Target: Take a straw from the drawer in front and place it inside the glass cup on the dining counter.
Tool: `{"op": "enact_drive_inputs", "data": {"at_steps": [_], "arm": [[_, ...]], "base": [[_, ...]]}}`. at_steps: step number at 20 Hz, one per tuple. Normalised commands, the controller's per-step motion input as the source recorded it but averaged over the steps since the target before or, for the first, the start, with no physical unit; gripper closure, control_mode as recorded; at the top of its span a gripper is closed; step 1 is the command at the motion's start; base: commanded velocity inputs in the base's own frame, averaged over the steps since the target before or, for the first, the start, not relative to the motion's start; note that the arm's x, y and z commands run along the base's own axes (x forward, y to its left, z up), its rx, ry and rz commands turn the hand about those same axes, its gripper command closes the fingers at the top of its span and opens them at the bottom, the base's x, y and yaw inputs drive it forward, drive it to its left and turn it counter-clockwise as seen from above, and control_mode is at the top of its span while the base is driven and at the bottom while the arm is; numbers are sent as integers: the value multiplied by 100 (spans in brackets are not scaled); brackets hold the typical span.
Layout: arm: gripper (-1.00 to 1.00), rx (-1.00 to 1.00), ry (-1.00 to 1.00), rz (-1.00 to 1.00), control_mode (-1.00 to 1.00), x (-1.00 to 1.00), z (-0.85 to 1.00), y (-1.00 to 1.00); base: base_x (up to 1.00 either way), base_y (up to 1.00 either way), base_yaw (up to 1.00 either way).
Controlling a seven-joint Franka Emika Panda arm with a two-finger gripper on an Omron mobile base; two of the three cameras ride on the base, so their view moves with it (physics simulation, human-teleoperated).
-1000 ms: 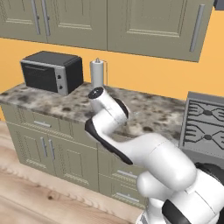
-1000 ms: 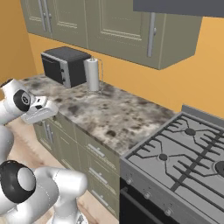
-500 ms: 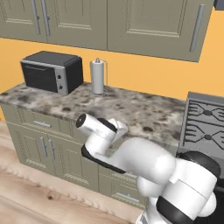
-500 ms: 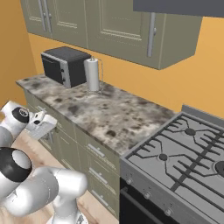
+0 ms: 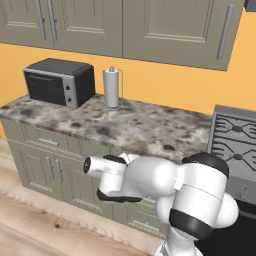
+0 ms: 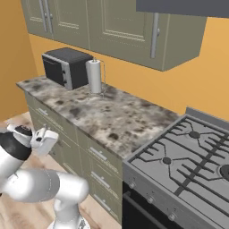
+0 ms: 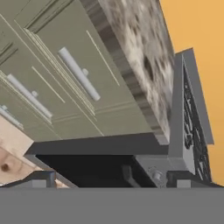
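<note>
In the hand view, which is rolled to one side, the drawer (image 7: 94,76) is shut, an olive-grey panel with a slim silver bar handle (image 7: 78,73) just under the stone counter edge. My gripper (image 7: 112,178) faces it from a short distance, open, with its two dark tips wide apart and nothing between them. From the right base view my gripper (image 6: 45,139) hangs low in front of the cabinet fronts, left of the drawer (image 6: 97,152). The straw is hidden inside the shut drawer. The glass cup and the dining counter are out of view.
A black microwave (image 5: 60,82) and a paper towel holder (image 5: 111,87) stand on the speckled counter (image 5: 145,130). A gas stove (image 6: 188,161) with a dark oven front adjoins the cabinets on the right. More drawers and doors (image 5: 47,160) sit below; wooden floor lies in front.
The arm has swung down from counter height to in front of the cabinet fronts. The gripper has stayed open.
</note>
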Motion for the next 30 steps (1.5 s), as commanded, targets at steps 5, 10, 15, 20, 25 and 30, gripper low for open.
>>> {"op": "enact_drive_inputs", "data": {"at_steps": [5, 10, 15, 20, 25, 30], "arm": [[-100, -16, 0, 0, -100, 24, -36, -10], [-100, -13, 0, 0, -100, 32, -29, -11], [-100, -12, -3, 0, -100, 19, -34, -14], [-100, -13, -6, 0, -100, 22, -27, -13], [-100, -14, -8, 0, -100, 18, -31, -7], [-100, -12, -3, 0, -100, 25, -25, -5]], "base": [[0, 0, 0], [0, 0, 0], [0, 0, 0], [0, 0, 0], [0, 0, 0], [0, 0, 0]]}}
